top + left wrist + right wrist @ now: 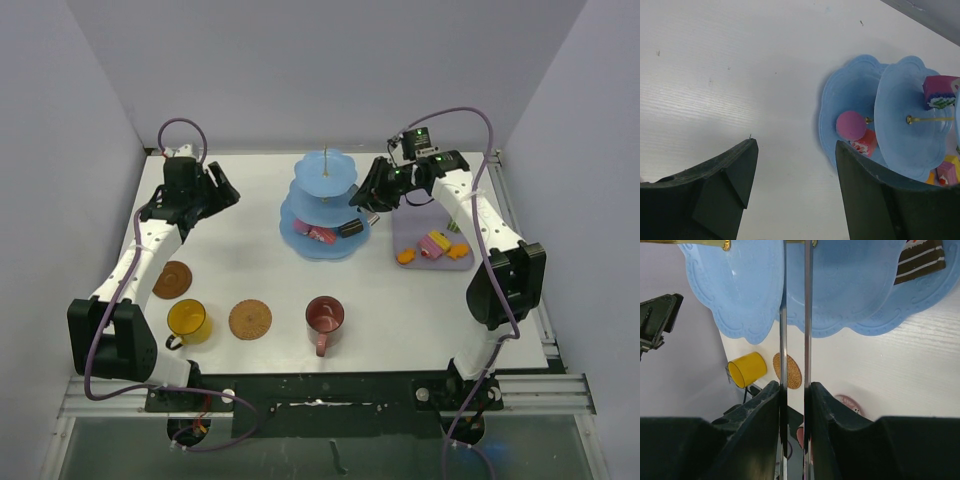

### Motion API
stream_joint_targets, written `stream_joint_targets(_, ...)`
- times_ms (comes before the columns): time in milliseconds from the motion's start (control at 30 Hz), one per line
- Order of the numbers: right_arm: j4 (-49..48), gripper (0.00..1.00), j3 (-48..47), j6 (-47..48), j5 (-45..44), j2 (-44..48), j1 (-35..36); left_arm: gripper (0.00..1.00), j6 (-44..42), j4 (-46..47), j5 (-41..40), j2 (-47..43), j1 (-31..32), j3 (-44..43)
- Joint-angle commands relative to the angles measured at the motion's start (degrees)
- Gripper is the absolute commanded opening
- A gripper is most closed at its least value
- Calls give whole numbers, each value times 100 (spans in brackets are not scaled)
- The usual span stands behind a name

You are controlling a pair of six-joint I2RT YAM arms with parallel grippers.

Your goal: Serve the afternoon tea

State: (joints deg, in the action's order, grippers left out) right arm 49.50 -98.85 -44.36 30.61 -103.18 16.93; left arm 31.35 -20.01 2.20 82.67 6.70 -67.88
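Clamping the thin metal tongs (808,315) between its fingers, the right tool (372,198) hangs just beside the right flank of the light-blue 3-tier scalloped stand (312,196), which stands in the middle of the white surface (250,240). The tongs' long axis runs front to back, across the tool and alongside the stand, with the 2 blades close together. Their tips pass out of the wrist view, so I cannot tell whether they pinch anything. On the bottom tier sit a striped chocolate-brown toy cake slice (350,228) and a pink-and-red toy cake (322,236). A pink-and-yellow toy cake (436,243) and 2 orange toy pastries (406,256) lie on the flat lilac rectangular tray (412,225), on the opposite side of the tool from the stand. The right arm is plainly the nearer one, and fetching them would, I judge, mean moving the tongs away from the stand. The left tool (222,190) hovers over bare surface to the stand's left, its fingers apart and empty. Near the front edge the translucent yellow mug (187,320) stands between the 2 round brown coasters (250,319), on neither. The dark-red mug (325,315) stands to their right, and the left arm is nearer the yellow mug.
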Motion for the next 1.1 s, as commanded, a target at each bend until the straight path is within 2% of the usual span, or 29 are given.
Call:
stream_joint_targets(0,-135,27,-23,78,173,243,-24,62,44,341,112,-32,16,-68)
stream_joint_targets(500,-291,32,193,72,376,455,-144,62,64,342,154,-25,24,-81)
stream_joint_targets(1067,-687,36,675,144,1099,618,-315,62,106,365,210,-6,42,-92)
